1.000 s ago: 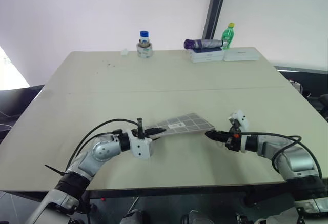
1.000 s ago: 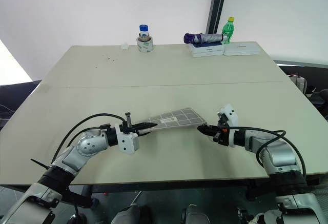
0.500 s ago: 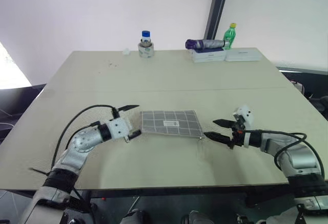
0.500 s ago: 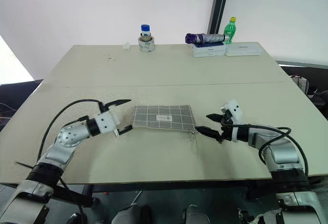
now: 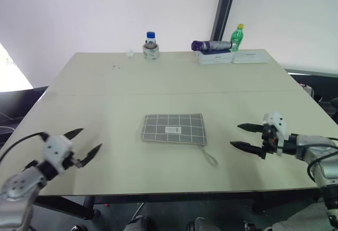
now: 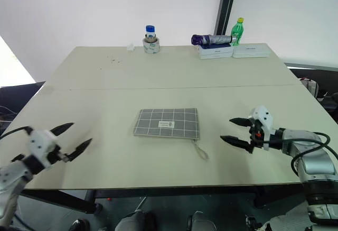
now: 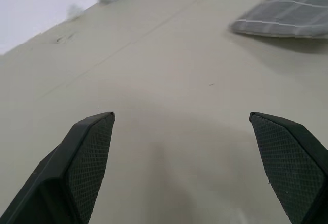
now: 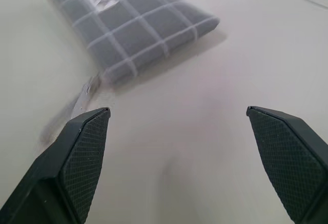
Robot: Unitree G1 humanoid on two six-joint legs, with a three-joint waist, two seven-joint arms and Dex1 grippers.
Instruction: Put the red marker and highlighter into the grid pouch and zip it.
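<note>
Grippers first, nearest the lower edge of the head view: my left gripper (image 5: 79, 144) sits in the lower left corner, fingers spread wide, nothing between them. My right gripper (image 5: 249, 137) is at lower right, also spread wide and empty.

Between them, centre of frame, the flat grey fabric grid pouch with white lines (image 5: 173, 128) lies on the beige table (image 5: 174, 77), long axis running left-right across the picture, small white label (image 5: 173, 130) up, pale zipper pull cord (image 5: 210, 156) trailing toward lower right. Pouch is apart from both grippers; the right one looks nearer, and the cord end points its way. I judge any next touch on the pouch suits the right arm.

Red marker and yellow highlighter: not seen on the table, probably inside; the zip state I cannot tell.

Right wrist view gives the pouch's corner (image 8: 138, 26) and cord up close, ahead of my fingers. Left wrist view catches just a pouch edge (image 7: 287, 16), off to one side.

Far edge: jar with blue cap (image 5: 150, 45), green bottle (image 5: 235, 36), white boxes (image 5: 232, 56).
</note>
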